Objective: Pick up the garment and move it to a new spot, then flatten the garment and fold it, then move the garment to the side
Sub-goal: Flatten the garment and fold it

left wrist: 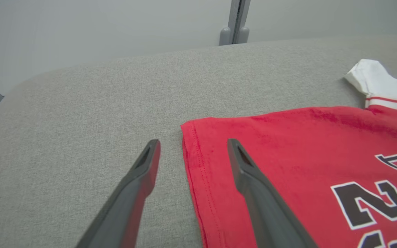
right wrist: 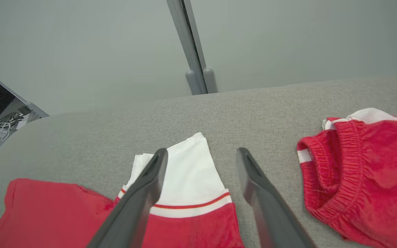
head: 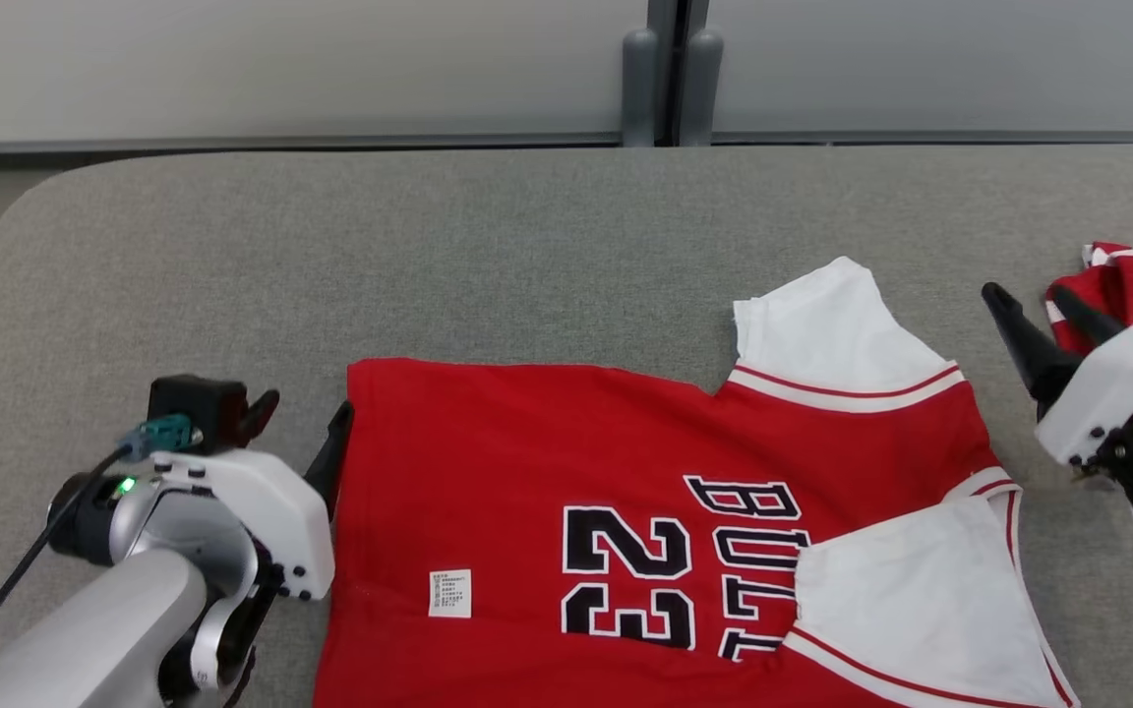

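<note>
Grey woven-textured table (head: 429,256), red white-sleeved garment (head: 507,462) spread flat, straight stitched hem

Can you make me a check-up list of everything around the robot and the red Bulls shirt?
Surface: grey cloth-covered table, smooth, rounded corner.
Job's things: garment lies spread out, number side up, one white sleeve folded over the letters.
Clutter: small red-and-white cloth bundle at the right.
Pincers: left pincer open at the hem, holding nothing; right pincer open by the far sleeve, holding nothing.
Cables: black cable runs along the left arm.
Surroundings: pale grey wall with a grey post behind the table.
</note>
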